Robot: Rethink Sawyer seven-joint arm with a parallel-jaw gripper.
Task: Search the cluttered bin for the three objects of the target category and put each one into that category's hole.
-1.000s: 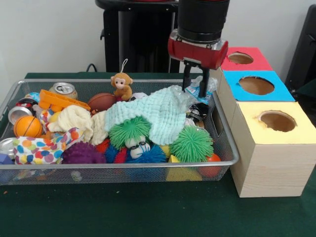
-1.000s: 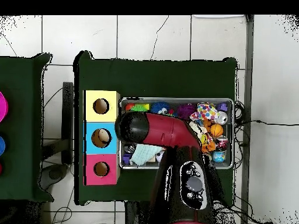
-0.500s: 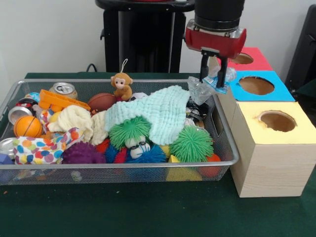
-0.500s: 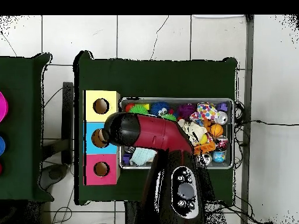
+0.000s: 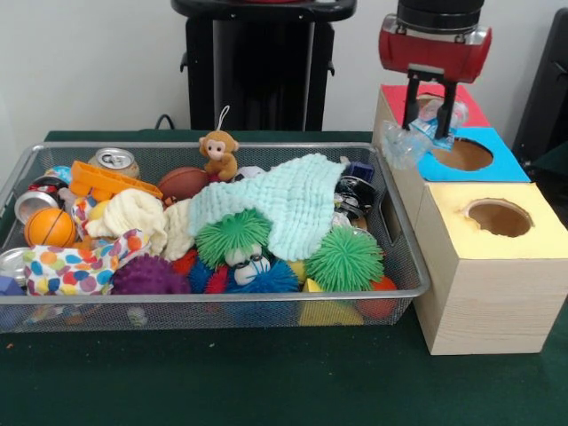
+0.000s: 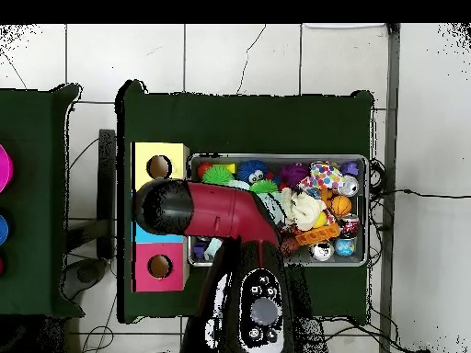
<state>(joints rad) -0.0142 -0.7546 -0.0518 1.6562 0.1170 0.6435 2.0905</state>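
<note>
At the upper right of the front view, the gripper [image 5: 430,111] pinched a crumpled clear plastic bottle [image 5: 414,131] — held clear of the wire-mesh bin [image 5: 398,226] and hanging at the near edge of the blue box's hole [image 5: 461,154], probably for dropping. The mint cloth [image 5: 286,202] lay mid-bin.

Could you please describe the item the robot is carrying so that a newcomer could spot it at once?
Look at the row of three wooden boxes with coloured tops beside the wire bin, and find the middle one, the blue-topped box. Just above its near-bin edge hangs the gripper, shut on a crumpled clear plastic bottle. It is the only see-through item and the only one off the table.
</note>
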